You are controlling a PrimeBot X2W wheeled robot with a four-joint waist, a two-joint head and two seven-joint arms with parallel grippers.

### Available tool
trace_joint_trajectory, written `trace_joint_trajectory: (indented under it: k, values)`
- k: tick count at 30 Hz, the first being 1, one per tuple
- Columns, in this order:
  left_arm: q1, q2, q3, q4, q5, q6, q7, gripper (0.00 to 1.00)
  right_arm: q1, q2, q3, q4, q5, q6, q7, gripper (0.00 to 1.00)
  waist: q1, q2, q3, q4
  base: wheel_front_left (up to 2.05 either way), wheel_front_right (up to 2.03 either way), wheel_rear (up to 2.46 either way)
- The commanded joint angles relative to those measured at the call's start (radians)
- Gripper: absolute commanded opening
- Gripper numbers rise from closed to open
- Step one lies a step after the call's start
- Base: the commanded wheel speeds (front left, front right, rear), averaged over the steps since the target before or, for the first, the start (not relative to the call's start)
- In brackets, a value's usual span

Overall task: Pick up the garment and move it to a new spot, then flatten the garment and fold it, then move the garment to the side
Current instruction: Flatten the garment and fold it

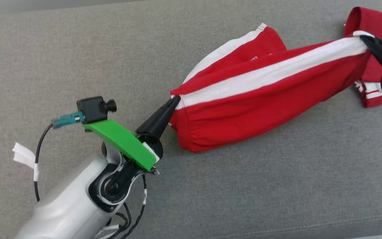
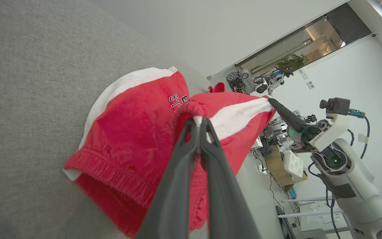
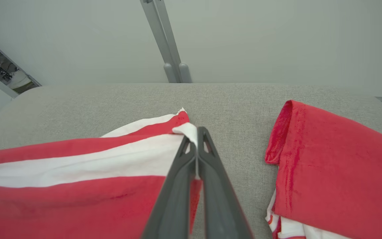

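Garment: you have the red shorts (image 1: pixel 260 96) strung between both arms over the grey worktop (image 1: pixel 78 49), with the slack belly sagging toward the cloth.
Left gripper (image 1: pixel 176 99): jaws pressed together, pinching the elastic waistband (image 2: pixel 111 166) end by the white stripe (image 1: pixel 270 74).
Right gripper (image 1: pixel 365 39): jaws pressed together on the far end of that stripe, at a leg hem.
Long axis: lower left to upper right in your head view, along the stripe. Waistband points left, legs point right.
Loose part: the other leg (image 1: pixel 244 43) lies free behind the taut line.
Neighbour: a red shirt (image 3: pixel 327 159) lies just beside the right gripper, so mind it.
Done, by my read: pick-up.
Left: set it down at the new spot, flatten, fold, shift aside.
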Motion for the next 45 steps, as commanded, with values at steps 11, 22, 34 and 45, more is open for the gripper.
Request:
trace_joint_trajectory:
  k: [11, 22, 34, 45]
  values:
    - [-0.144, -0.109, 0.029, 0.161, -0.017, 0.005, 0.015, 0.00, -0.337, 0.086, 0.142, 0.207, -0.106, -0.001, 0.159, 0.00, 0.0001, 0.0000, 0.215, 0.156, 0.00, 0.00, 0.00]
    - [-0.115, -0.126, 0.016, 0.156, -0.001, 0.017, -0.005, 0.00, -0.420, 0.087, 0.267, 0.330, -0.100, -0.001, 0.087, 0.20, 0.0001, 0.0000, 0.235, 0.219, 0.00, 0.00, 0.00]
    - [-0.071, -0.073, 0.003, 0.160, 0.226, 0.104, -0.156, 1.00, -0.384, 0.139, 0.387, 0.372, -0.073, -0.001, -0.230, 1.00, 0.0001, 0.0000, 0.115, 0.151, 0.00, 0.00, 0.00]
    - [0.228, -0.123, 0.253, 0.067, 0.675, 0.276, -0.173, 1.00, -0.195, 0.218, 0.421, 0.378, -0.109, -0.001, -0.437, 1.00, 0.0001, 0.0000, -0.088, 0.046, 0.00, 0.00, 0.00]
